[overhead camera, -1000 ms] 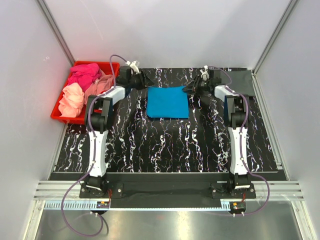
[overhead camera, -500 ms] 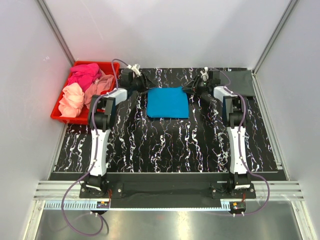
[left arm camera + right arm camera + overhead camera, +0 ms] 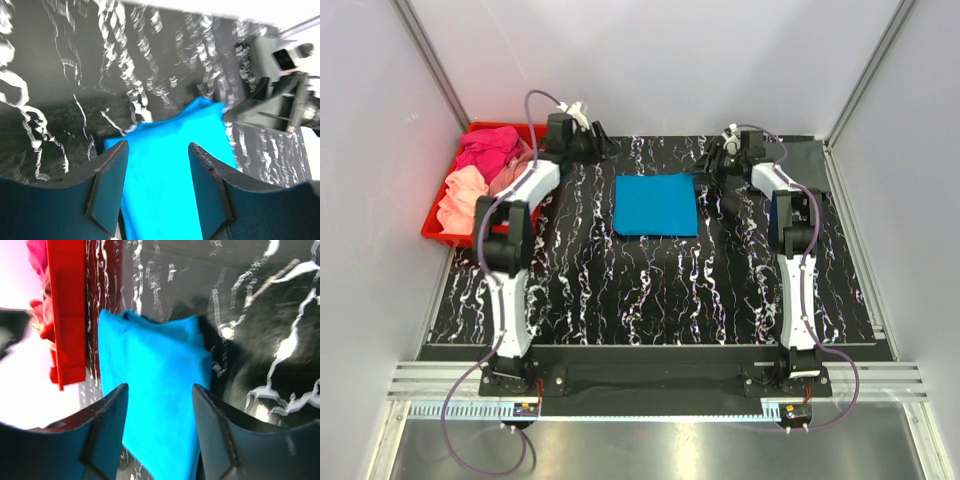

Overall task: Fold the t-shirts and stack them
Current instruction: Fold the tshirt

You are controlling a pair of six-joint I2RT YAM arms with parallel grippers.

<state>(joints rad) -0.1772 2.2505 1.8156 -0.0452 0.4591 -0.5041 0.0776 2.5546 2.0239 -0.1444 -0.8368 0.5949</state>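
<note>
A bright blue t-shirt [image 3: 656,205] lies folded into a neat rectangle on the black marbled mat; it also shows in the left wrist view [image 3: 160,175] and the right wrist view [image 3: 155,390]. My left gripper [image 3: 603,147] is open and empty, raised near the mat's far edge left of the shirt. My right gripper [image 3: 706,168] is open and empty, just off the shirt's far right corner. Hot pink [image 3: 488,148], peach [image 3: 460,198] and salmon [image 3: 520,172] shirts lie crumpled in the red bin. The dark grey shirt [image 3: 804,158] lies flat at the far right corner.
The red plastic bin [image 3: 435,228] stands on the mat's far left corner, against the left wall; its side shows in the right wrist view [image 3: 67,315]. White walls close the back and both sides. The black marbled mat [image 3: 650,290] covers the table.
My left arm has swung back and left, away from the blue shirt's far left corner toward the bin. My right gripper has drawn back slightly from the shirt's far right corner. The shirt has not moved.
</note>
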